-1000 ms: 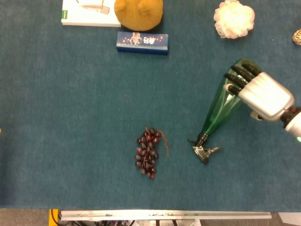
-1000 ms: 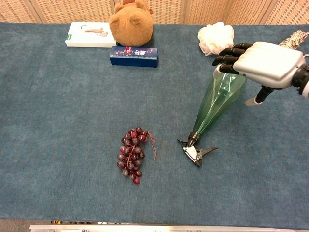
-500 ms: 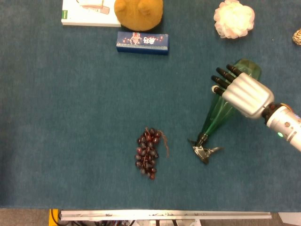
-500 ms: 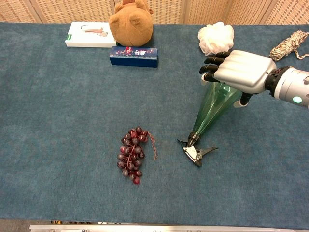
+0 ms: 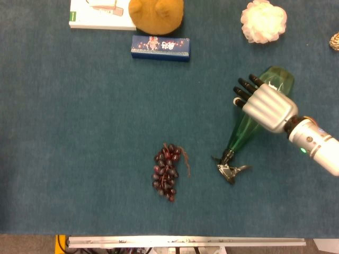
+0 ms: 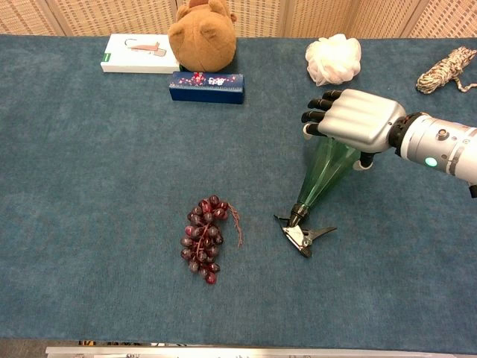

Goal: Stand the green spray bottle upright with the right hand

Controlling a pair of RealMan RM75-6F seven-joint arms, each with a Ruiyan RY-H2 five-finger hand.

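The desk (image 5: 79, 132) is covered edge to edge in a blue-green carpet-like cloth. On its right half lies the green spray bottle (image 5: 249, 124), on its side: a translucent green cone with faceted walls, its broad base pointing toward the far right and its body narrowing toward the near edge to a dark collar and a black and silver trigger head (image 5: 229, 170) that rests on the cloth. In the chest view the bottle (image 6: 322, 173) shows the same taper, wide under the hand and thin at the nozzle.

The right hand (image 5: 265, 103) lies over the wide part of the bottle, its silver back facing up and its dark fingers (image 6: 317, 115) reaching past the bottle's left side, slightly apart. Whether they actually grip the bottle I cannot tell. The left hand is out of sight in both views.

At the far edge sit a brown plush bear (image 6: 203, 33), a white flat box (image 6: 138, 54) beside it and a dark blue box (image 6: 206, 86) just in front. A white bath pouf (image 6: 333, 58) lies far right, a coil of rope (image 6: 447, 68) beyond it. A bunch of dark red grapes (image 5: 168, 172) lies near the middle, left of the trigger head.
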